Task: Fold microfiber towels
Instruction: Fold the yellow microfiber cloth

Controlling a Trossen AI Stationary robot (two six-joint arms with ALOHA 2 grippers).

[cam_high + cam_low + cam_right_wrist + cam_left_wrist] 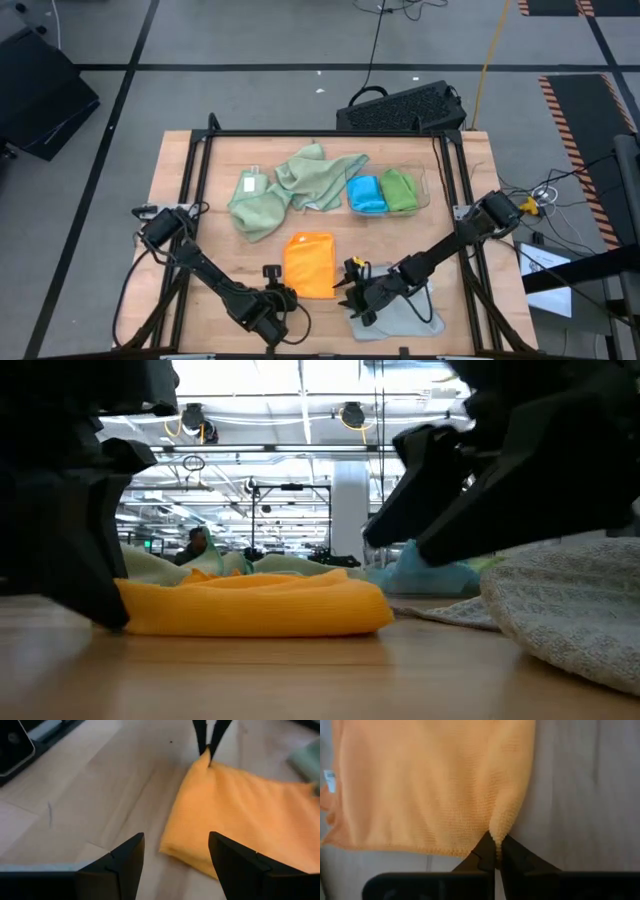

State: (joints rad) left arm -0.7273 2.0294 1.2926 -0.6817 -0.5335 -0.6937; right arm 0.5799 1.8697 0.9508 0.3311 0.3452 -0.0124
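Note:
The orange towel (309, 264) lies folded on the wooden table (200, 240), near the front middle, and also shows in the low view (250, 605). My left gripper (283, 293) stands at its near left corner, shut on it. My right gripper (350, 283) hovers open just off the towel's near right corner (172, 849) and touches nothing. A light grey towel (400, 318) lies flat under the right arm at the front edge. Two pale sage green towels (300, 185) lie crumpled toward the far side. My left gripper pinches the orange towel's near left corner (499, 831) between its two fingertips (485, 851). The fingers slant down at it from the table's near left. The corner is puckered up into a small peak; the rest of the towel lies flat on the table.
A clear shallow tray (425, 190) at the far right holds a folded blue towel (366, 194) and a folded bright green one (399, 190). A small clear object (252, 183) lies by the sage towels. Bare wood shows at the left (190, 250).

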